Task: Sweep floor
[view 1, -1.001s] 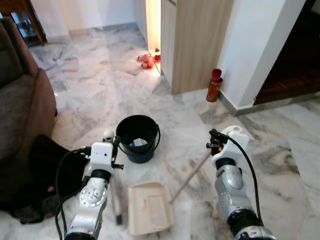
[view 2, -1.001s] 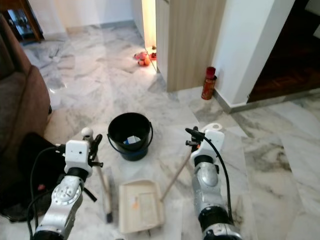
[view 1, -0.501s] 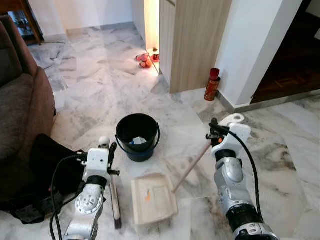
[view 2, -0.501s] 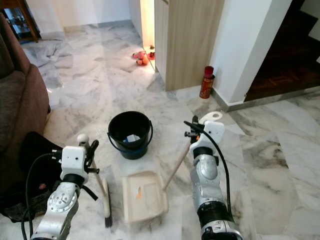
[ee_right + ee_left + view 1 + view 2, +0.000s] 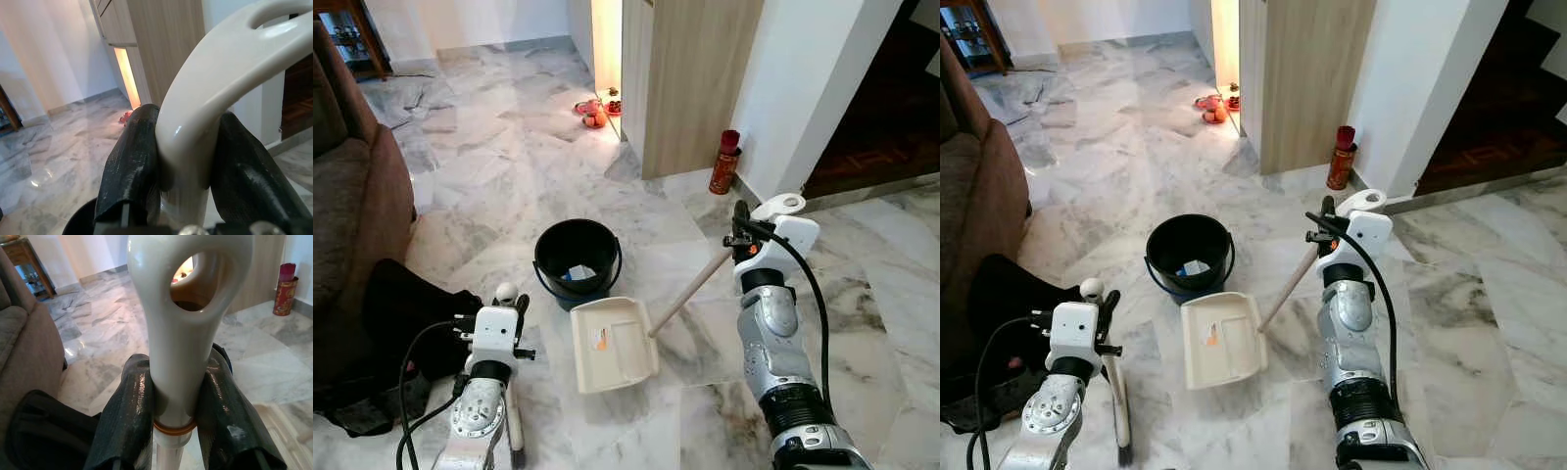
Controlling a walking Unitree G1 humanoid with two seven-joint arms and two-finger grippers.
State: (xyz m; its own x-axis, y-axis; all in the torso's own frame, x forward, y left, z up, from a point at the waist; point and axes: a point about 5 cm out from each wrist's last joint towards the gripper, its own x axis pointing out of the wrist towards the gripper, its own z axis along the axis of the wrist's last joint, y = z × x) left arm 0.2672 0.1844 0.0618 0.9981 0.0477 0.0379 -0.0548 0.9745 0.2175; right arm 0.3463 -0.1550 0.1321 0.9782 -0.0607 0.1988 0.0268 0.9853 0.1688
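Note:
A cream dustpan (image 5: 612, 343) with an orange scrap in it sits tilted right beside a black bucket (image 5: 576, 262) that holds a pale scrap. Its long wooden rod (image 5: 690, 289) runs up to a curved cream grip (image 5: 210, 98), and my right gripper (image 5: 744, 233) is shut on that grip, fingers (image 5: 129, 166) pressed against both sides. Low on the left, my left gripper (image 5: 509, 304) is shut on the cream top of the broom handle (image 5: 188, 333), which has a hole through it. The broom stick (image 5: 1116, 411) slants down to the marble floor beside my left arm.
A brown sofa (image 5: 352, 225) and a black bag (image 5: 406, 313) lie to the left. A wooden cabinet (image 5: 690, 78), a red canister (image 5: 724, 162) and a white pillar (image 5: 803, 88) stand ahead to the right. Small orange things (image 5: 592, 113) lie further off.
The dustpan has moved forward, up against the bucket, as my right gripper lifted it. My left arm with the broom has sunk lower in view. The camera shifted slightly.

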